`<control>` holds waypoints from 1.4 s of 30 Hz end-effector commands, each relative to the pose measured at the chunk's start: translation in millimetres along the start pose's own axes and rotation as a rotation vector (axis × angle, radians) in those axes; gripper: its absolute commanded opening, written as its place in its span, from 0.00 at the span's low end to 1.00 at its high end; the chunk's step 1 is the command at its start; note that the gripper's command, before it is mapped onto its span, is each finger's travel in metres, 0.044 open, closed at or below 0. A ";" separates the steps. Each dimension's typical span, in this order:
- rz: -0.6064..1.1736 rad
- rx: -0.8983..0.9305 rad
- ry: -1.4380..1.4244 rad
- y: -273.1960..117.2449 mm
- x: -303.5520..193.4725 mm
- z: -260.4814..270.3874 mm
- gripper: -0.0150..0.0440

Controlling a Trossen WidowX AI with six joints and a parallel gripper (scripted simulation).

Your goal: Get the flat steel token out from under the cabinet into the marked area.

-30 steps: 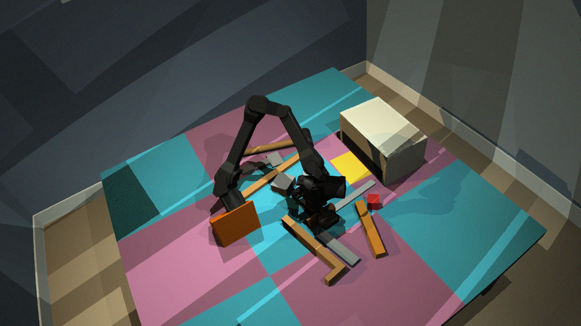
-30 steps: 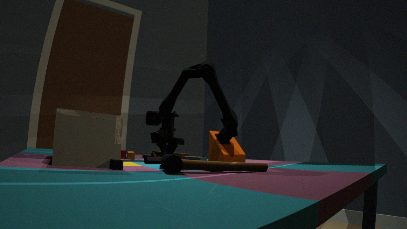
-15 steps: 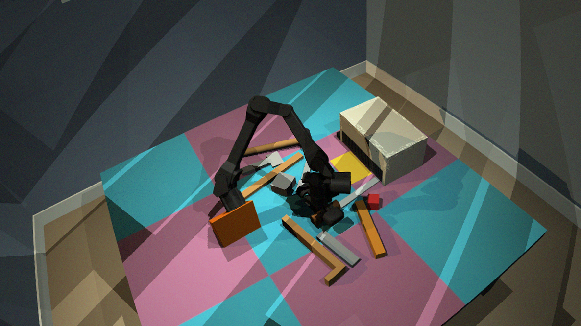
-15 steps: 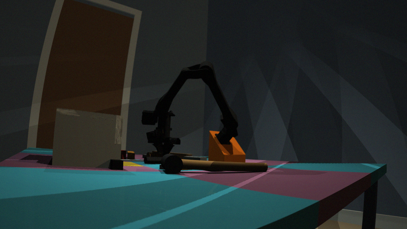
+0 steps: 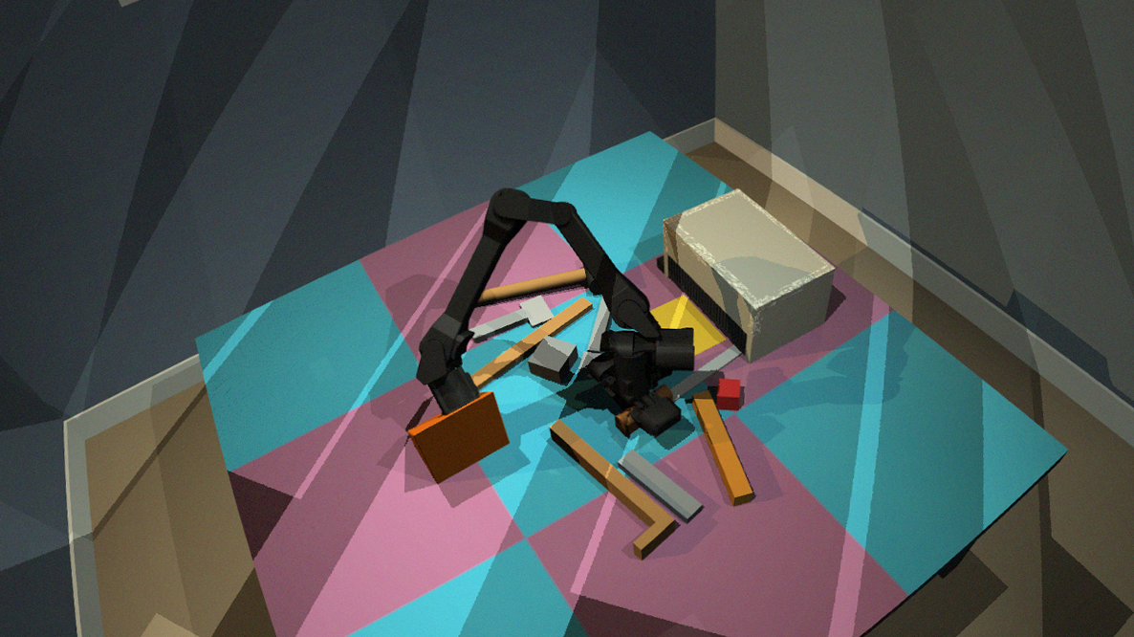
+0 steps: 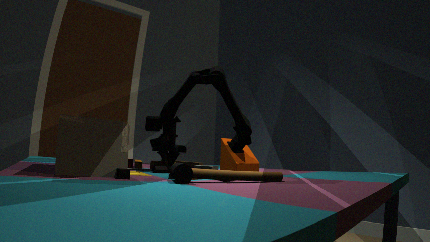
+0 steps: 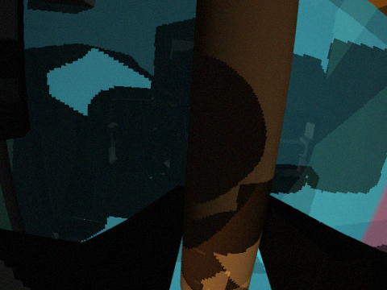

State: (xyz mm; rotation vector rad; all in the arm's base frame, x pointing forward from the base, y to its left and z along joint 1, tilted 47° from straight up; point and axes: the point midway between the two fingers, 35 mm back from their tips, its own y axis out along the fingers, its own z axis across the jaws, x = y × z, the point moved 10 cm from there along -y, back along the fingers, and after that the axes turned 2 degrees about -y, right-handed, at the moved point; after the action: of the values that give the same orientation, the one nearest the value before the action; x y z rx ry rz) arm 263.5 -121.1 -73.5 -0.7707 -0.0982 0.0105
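Note:
My gripper is shut on the round brown wooden handle of a tool. Its long flat grey blade points toward the near front corner of the cabinet. I cannot tell exactly how high the tool stands over the table. The cabinet has dark vent slots low on its front. The yellow marked area lies before them, partly hidden by the arm in the top view. The steel token is not visible in any view.
A red cube and an orange bar lie beside the blade. An L-shaped wooden stick and a grey bar lie nearer. A grey block, a wooden strip and a thick rod lie behind.

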 end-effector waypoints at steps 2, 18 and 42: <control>-0.004 0.000 -0.001 -0.2 8.5 -0.6 0.25; -0.005 0.000 -0.001 -0.4 28.7 -1.4 0.25; -0.006 0.001 -0.002 -0.7 56.9 -2.3 0.25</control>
State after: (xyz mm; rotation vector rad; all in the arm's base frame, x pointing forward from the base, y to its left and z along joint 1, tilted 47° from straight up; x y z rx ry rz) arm 315.1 -120.4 -70.2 -0.7694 -0.1006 0.0091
